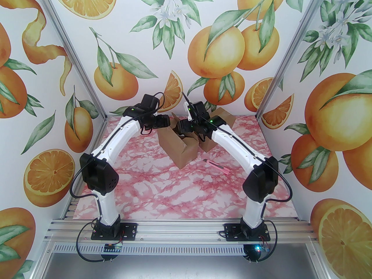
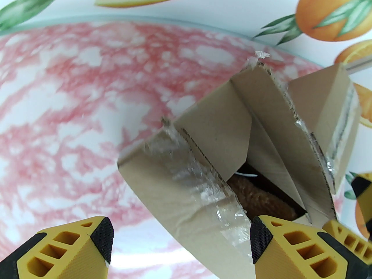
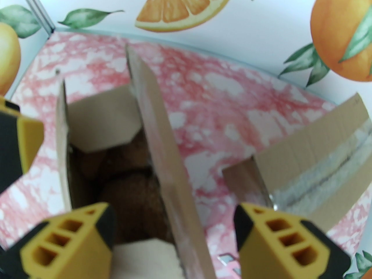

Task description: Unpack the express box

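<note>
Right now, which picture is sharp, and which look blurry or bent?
Top external view: sharp, evenly lit. Left wrist view: the table edge bows like a fisheye; clear tape on the cardboard box glints. Right wrist view: the central flap is blurred, out of focus.

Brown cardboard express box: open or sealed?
Open. The brown cardboard box has its flaps raised, clear tape torn, and a brown fuzzy item showing inside, not yet out.

Bright, even light with soft shadows. Wrist views bow at their edges; tape (image 2: 203,184) glares, cardboard flap (image 3: 162,144) is blurred.
</note>
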{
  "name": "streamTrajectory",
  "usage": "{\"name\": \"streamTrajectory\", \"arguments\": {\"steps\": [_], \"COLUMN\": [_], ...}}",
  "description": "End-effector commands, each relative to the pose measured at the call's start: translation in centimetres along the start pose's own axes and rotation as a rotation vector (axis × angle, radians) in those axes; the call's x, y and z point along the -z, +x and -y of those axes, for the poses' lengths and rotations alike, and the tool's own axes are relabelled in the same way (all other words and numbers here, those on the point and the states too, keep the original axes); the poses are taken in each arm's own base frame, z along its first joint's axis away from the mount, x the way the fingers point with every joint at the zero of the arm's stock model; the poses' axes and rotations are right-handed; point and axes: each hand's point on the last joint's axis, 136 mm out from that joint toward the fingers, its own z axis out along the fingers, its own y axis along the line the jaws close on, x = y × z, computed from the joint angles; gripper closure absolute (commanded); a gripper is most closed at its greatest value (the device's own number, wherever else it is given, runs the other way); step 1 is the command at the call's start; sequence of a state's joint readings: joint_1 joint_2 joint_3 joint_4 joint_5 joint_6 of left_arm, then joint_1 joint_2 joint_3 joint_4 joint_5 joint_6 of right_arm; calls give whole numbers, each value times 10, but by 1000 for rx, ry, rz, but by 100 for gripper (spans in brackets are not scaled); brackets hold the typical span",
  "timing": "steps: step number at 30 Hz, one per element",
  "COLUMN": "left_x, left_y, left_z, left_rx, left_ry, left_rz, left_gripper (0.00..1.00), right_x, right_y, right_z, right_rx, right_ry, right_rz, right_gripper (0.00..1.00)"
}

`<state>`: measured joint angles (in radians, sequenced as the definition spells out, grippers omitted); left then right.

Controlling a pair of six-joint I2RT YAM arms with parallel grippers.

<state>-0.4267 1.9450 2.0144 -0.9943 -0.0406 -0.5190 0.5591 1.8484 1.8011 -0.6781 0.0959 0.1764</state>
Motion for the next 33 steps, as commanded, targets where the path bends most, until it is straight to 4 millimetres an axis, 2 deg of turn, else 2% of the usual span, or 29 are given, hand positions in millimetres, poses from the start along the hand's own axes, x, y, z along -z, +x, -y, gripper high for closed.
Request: {"name": "streamTrajectory", "arguments": {"steps": [1, 6, 9, 19, 25, 33], "left_x": [4, -13, -22, -29, -17, -1], "left_y": [-8, -1, 5, 17, 6, -13], "left_z": [0, 6, 9, 2, 4, 9], "left_rx": [28, -13, -43, -128, -163, -183], "left_ry": [-95, -149, -171, -211, -176, -68], "left_rz": [49, 10, -15, -88, -62, -24], "left_gripper": [17, 17, 17, 21, 31, 61], "right_x": [14, 22, 21, 24, 29, 39], "right_y": [-16, -14, -5, 1, -1, -10], "right_z": [-1, -3, 0, 4, 9, 7], "right_rx": [-18, -50, -56, -59, -60, -66], "right_ry": [-21, -45, -42, -36, -17, -26], "right_rz": [83, 127, 126, 149, 156, 168], "right_gripper": [25, 24, 24, 21, 20, 19]}}
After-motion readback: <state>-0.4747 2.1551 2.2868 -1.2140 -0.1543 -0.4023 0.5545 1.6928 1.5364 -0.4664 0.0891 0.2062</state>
